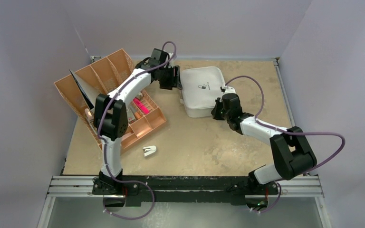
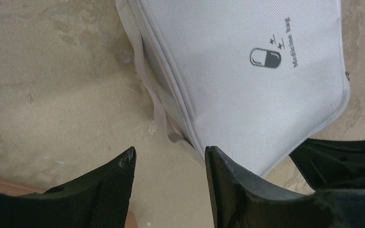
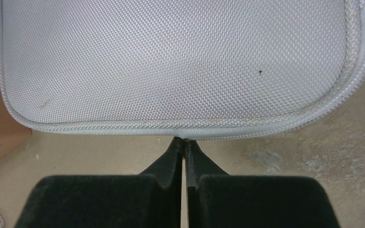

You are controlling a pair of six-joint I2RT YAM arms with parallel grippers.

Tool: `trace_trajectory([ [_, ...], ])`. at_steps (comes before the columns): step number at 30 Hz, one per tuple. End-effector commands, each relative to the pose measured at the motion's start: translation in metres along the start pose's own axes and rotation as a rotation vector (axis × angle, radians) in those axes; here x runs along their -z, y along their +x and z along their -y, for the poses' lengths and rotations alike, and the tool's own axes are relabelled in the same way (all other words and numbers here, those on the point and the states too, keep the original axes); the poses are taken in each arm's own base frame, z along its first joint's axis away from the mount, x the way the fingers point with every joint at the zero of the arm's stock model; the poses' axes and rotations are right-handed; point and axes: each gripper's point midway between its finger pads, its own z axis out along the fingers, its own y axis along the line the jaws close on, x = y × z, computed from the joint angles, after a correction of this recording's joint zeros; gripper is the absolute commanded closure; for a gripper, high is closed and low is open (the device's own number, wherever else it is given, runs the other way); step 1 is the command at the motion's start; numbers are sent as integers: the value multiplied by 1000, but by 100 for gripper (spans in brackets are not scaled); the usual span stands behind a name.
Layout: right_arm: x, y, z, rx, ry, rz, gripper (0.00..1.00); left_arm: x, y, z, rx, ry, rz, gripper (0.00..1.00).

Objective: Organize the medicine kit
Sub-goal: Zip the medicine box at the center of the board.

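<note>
The scene is enclosed by plain pale lilac-grey walls (image 1: 28,42) on three sides. A beige, mottled and scuffed desk (image 1: 209,142) is seen between them, edged at the near side by a metal rail (image 1: 185,186) to which both arms are bolted. The left part of the desk is taken up by tan-orange divided organizer trays (image 1: 107,76), one propped up at a tilt.

The medicine kit (image 1: 200,90) is laid flat at the far middle of the desk, just right of the trays, lid closed. A light grey woven shell with rounded corners and a zip seam along its edge is shown, and a small dark capsule logo (image 2: 265,58) is printed on the lid.

The left tool (image 2: 170,152) is held released beside the kit's left edge, nothing between its fingers. The right tool (image 3: 185,141) is clenched, its tips set against the zip seam at the kit's near edge; whether anything is pinched cannot be told.

A small white object (image 1: 149,151) is seen on the near desk.
</note>
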Motion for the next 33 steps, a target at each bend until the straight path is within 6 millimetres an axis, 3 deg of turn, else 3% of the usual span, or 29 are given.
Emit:
trace_trajectory([
  [1,-5,-6,-7,-20,-13,-1,100,38,1,30,-6,45,47,46],
  [10,-4,-6,-6,-24,-8,2,100,9,44,56,53,165,-65,45],
  [16,-2,-8,-2,-6,14,4,100,-17,67,47,47,96,-120,45],
  [20,0,-2,-1,-2,10,-21,100,-27,72,39,43,63,-129,46],
  [23,1,-1,2,-3,29,-23,100,-32,72,32,30,35,-128,58],
  [28,5,-4,23,23,126,-27,100,-34,77,17,2,-34,-146,97],
  [33,15,-10,55,5,238,-13,100,-32,77,7,-26,-81,-146,100],
])
